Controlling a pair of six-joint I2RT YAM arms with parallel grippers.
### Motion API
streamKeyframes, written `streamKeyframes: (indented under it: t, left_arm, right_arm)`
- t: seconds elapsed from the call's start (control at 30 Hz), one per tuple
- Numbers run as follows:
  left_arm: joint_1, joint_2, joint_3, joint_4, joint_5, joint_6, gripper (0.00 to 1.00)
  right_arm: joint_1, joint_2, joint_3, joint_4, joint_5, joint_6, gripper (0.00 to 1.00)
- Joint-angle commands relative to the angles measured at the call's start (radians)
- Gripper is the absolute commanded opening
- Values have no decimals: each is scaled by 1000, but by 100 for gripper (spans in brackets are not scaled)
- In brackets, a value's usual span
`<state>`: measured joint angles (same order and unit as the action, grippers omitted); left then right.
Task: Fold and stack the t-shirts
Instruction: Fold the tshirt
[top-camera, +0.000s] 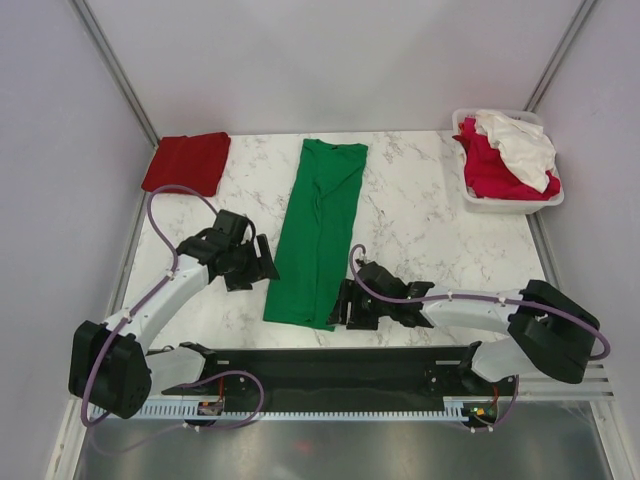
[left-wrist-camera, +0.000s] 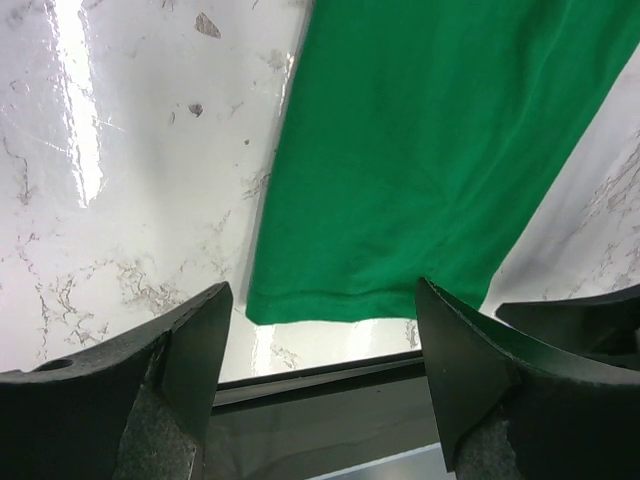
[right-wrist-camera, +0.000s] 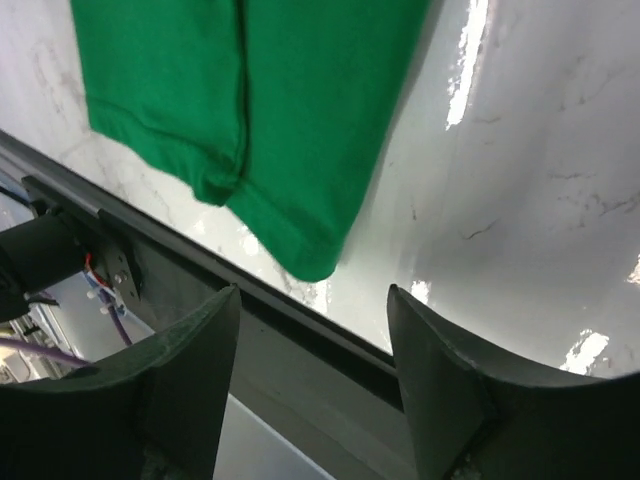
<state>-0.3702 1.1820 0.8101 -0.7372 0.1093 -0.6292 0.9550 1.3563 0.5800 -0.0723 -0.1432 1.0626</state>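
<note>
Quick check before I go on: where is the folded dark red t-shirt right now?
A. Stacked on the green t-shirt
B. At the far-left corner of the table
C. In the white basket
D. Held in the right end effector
B: the dark red t-shirt lies folded at the far-left corner of the table, apart from the green t-shirt and the basket.

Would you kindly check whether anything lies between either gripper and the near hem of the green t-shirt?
Nothing visible does. The left gripper and right gripper flank the green t-shirt, both open, with only bare table between them and its hem. The folded dark red shirt and the basket sit at the far corners.
</note>
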Motion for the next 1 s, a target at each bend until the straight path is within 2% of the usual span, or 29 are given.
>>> streamKeyframes:
  t: [0.0, 0.17, 0.27, 0.4, 0.5, 0.77, 0.83, 0.87, 0.93, 0.97]
  left_arm:
    - [11, -15, -14, 58, 12, 26, 81]
    - [11, -28, -31, 70, 35, 28, 80]
    - [11, -44, -37, 79, 47, 20, 79]
    - [11, -53, -55, 85, 55, 14, 78]
    - [11, -59, -63, 90, 72, 8, 77]
    - [-33, -123, -104, 94, 102, -35, 77]
    - [-71, -137, -121, 94, 102, -59, 76]
    - [-87, -153, -127, 94, 102, -69, 76]
    - [-137, -166, -147, 94, 99, -87, 76]
    - [-172, -176, -156, 94, 84, -122, 76]
  right_arm:
    - [16, 50, -26, 109, 54, 69, 67]
    - [16, 116, -29, 132, 80, 50, 52]
    - [16, 127, -45, 157, 106, 40, 48]
    - [16, 145, -65, 174, 113, 31, 29]
    - [14, 118, -103, 172, 132, 36, 13]
    - [7, -95, -157, -3, 225, 45, 0]
    - [5, -155, -163, -64, 244, 50, 0]
    - [7, -176, -164, -76, 246, 53, 7]
    - [7, -219, -167, -122, 254, 59, 13]
    - [7, -230, -164, -139, 251, 59, 33]
